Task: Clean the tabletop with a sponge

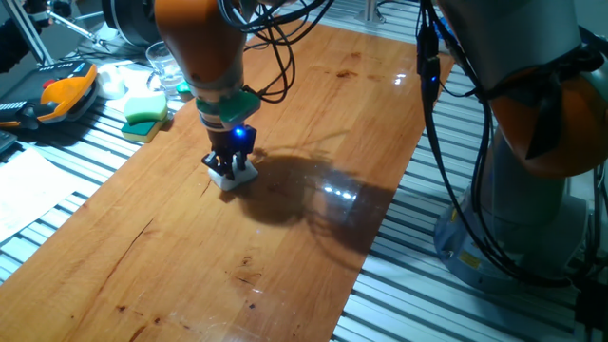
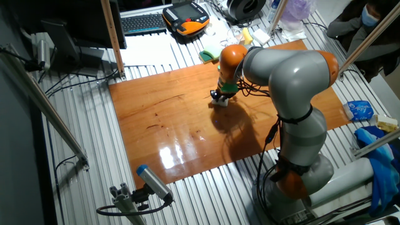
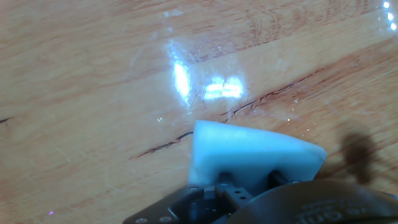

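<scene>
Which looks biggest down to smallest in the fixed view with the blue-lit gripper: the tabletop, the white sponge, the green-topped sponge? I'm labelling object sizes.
1. The tabletop, by far the largest.
2. The green-topped sponge.
3. The white sponge, partly hidden by the gripper.

The two sponges look close in size, and the white one is partly covered, so their order is unsure.

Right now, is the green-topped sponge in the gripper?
No, the gripper holds the white sponge; the green-topped one lies off the board.

A soft white rectangular sponge block [image 3: 249,155] sits clamped in the pincer [image 3: 249,186], pressed against the glossy reddish-brown wooden surface [image 3: 93,81].
</scene>
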Tool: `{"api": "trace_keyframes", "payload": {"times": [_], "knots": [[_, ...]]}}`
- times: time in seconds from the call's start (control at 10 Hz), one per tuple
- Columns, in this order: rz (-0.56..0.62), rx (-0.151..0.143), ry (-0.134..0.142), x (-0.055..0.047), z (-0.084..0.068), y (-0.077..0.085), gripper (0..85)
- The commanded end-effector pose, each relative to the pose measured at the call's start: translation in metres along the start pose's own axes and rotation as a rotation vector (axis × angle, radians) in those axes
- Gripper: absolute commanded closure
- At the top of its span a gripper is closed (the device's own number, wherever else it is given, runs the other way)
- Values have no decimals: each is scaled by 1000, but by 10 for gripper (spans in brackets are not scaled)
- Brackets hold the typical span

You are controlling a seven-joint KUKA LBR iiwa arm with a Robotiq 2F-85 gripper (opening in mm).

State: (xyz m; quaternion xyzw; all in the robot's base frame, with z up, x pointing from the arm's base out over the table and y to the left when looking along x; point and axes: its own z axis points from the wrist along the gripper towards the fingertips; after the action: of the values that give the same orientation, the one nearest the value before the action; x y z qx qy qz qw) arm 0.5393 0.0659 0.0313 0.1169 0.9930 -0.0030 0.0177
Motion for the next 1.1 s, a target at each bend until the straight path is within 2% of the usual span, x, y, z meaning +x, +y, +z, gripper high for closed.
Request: {"api": "trace_keyframes", "payload": {"times": [0.0,0.1,0.2,0.4,0.6,0.9,1.0], "knots": [[-16,5,-1,0,0,0,510],[-37,6,-3,0,0,0,510],[-59,9,-3,0,0,0,680],[-101,-18,10,0,0,0,680],[-136,-36,3,0,0,0,680],[-167,-35,20,-11,-9,-10,680],[-185,-22,17,-15,-11,-13,680]]}}
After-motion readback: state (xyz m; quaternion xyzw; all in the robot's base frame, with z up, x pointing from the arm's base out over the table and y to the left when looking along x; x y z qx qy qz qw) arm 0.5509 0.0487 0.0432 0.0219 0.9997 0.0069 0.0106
